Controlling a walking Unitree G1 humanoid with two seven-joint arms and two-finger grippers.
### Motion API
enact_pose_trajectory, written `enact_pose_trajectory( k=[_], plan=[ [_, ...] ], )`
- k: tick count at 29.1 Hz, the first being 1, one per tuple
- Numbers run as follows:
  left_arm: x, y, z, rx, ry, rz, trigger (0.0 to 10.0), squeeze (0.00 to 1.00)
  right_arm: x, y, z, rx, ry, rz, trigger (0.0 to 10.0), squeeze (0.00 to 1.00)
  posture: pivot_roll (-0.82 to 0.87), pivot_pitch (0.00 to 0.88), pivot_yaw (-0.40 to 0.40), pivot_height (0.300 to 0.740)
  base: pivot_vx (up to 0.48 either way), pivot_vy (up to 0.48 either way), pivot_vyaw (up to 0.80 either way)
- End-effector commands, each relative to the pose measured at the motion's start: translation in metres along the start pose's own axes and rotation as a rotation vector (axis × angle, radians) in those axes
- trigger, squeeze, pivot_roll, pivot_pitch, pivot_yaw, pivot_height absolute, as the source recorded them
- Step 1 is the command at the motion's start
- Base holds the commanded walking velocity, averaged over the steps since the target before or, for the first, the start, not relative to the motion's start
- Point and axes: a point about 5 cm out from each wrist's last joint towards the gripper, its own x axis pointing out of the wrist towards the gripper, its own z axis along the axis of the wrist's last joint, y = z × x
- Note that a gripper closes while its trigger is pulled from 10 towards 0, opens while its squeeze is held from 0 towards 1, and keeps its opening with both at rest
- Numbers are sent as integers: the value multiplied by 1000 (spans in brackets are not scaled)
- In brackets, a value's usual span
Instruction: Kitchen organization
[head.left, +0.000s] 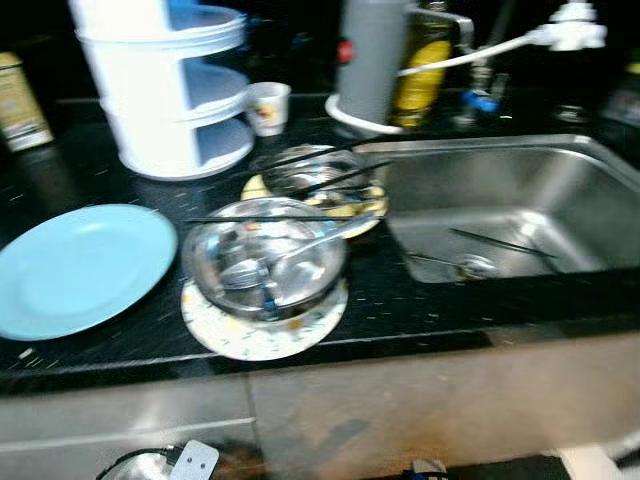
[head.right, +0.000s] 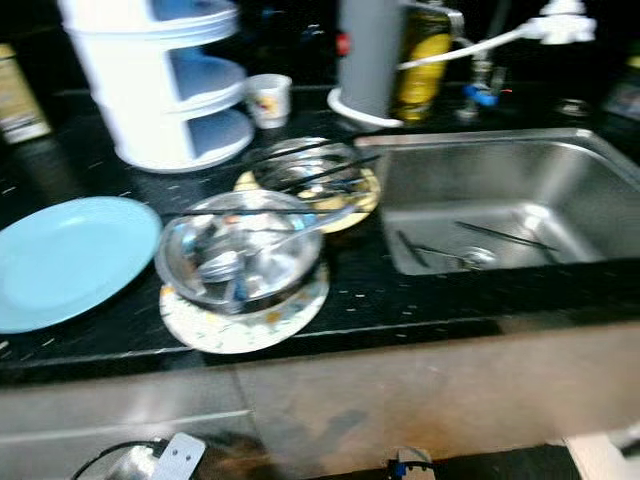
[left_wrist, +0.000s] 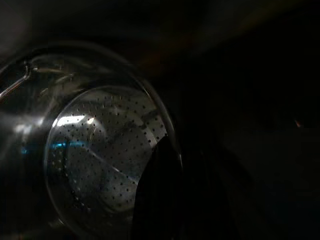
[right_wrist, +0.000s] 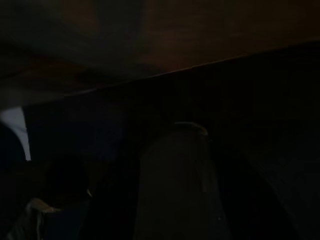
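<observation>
Left hand (left_wrist: 165, 200) grips a perforated steel colander (left_wrist: 100, 155).

Both eye views look down from the head onto one dark countertop (head.left: 400, 300) and sink (head.right: 500, 200). The left wrist view sits close against a perforated metal strainer (left_wrist: 95, 155); the right wrist view is dark.

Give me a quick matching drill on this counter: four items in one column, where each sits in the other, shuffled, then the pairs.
Items:
1. light blue plate
2. near steel bowl
3. small paper cup
4. chopsticks

Places:
A. inside the sink
B. beside the white tiered rack
C. on a speckled plate
D. bare counter, far left

Pairs: 1-D, 2-C, 3-B, 4-A
</observation>
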Motion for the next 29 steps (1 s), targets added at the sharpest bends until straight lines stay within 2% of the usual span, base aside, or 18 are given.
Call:
enact_pose_trajectory(
  k=[1,4,21,29],
  plan=[
    [-1,0,-2,10,-14,-2,10000,0,-3,-1,-12,19,40,-10,10000,0,-51,183,-4,740,0,0,-800],
    [-2,0,-3,3,-14,6,10000,0,-3,-1,-11,22,33,-10,10000,0,-49,184,-6,740,0,0,-746],
    [-1,4,-10,-86,1,43,10000,0,-3,-3,-10,-14,51,0,10000,0,-48,186,-11,740,0,0,0],
    [2,5,-3,-111,-10,44,10000,0,-3,-3,-10,-20,52,3,10000,0,-48,186,-12,740,0,-255,0]
  ],
)
